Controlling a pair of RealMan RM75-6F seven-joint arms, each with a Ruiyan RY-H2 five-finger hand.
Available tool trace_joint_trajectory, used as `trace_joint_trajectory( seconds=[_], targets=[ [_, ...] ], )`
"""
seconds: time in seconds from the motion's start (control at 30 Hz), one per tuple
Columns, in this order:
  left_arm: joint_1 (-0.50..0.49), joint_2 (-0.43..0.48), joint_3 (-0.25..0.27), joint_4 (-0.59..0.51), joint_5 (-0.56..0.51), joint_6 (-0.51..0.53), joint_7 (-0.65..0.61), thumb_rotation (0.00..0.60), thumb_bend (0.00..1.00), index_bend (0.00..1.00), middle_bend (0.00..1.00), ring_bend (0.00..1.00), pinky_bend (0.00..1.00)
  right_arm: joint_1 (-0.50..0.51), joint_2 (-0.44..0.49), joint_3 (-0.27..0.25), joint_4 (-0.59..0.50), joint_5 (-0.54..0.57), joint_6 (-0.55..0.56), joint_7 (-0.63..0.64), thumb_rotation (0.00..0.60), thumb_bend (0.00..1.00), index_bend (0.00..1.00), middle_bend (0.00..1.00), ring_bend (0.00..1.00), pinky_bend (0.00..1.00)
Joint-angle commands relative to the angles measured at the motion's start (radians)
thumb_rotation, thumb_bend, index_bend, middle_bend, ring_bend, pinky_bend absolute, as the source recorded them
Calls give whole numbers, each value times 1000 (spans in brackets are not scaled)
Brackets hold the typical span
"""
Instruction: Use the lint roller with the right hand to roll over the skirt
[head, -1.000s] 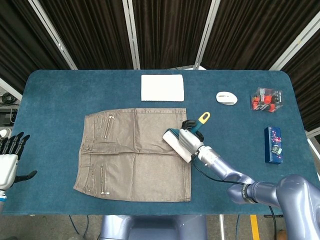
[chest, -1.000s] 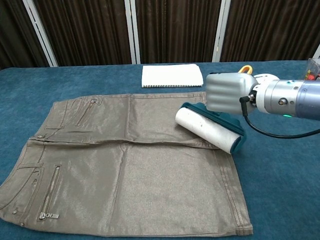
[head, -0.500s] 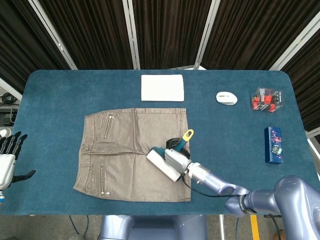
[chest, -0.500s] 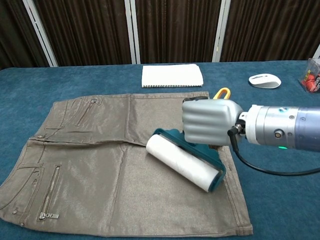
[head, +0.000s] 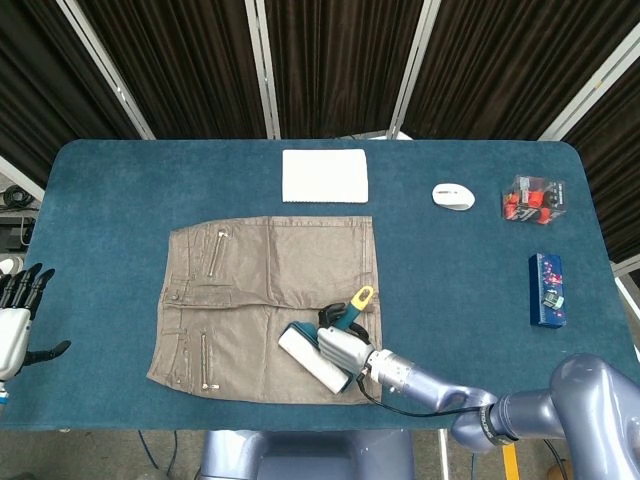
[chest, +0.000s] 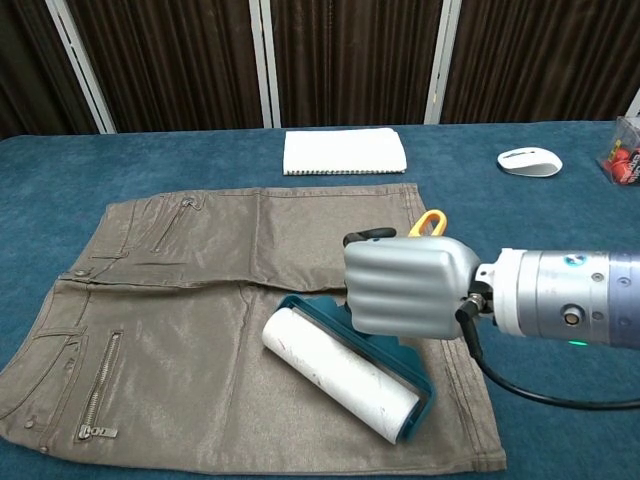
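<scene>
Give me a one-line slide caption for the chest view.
Right hand grips lint roller on the brown skirt.

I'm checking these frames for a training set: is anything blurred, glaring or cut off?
Head view: even light, sharp; the skirt shows a mild sheen, the left hand is cut by the frame edge. Chest view: the right hand and lint roller loom large but crisp, with soft shadow beneath; the skirt's near hem is almost at the bottom edge.

The right robot hand (chest: 410, 288) hides most of the lint roller (chest: 340, 373) handle (only its yellow loop shows).
</scene>
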Motion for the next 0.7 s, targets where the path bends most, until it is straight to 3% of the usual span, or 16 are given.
trace_joint_trajectory(
  seconds=[0.03, 0.23, 0.7],
  targets=[
    [0, 0, 0, 0, -1, -1, 0, 600, 0, 0, 0, 0, 0, -7, 1, 13, 19, 2, 0, 12, 600, 838, 557, 617, 571, 545],
    [-2, -2, 0, 1, -4, -5, 4, 600, 0, 0, 0, 0, 0, -33, 20, 51, 124, 35, 17, 59, 600, 838, 557, 617, 571, 545],
    [-4, -8, 5, -11, 4, -4, 24, 600, 0, 0, 0, 0, 0, -118, 45, 73, 335, 29, 55, 262, 600, 838, 557, 617, 571, 546]
  ],
)
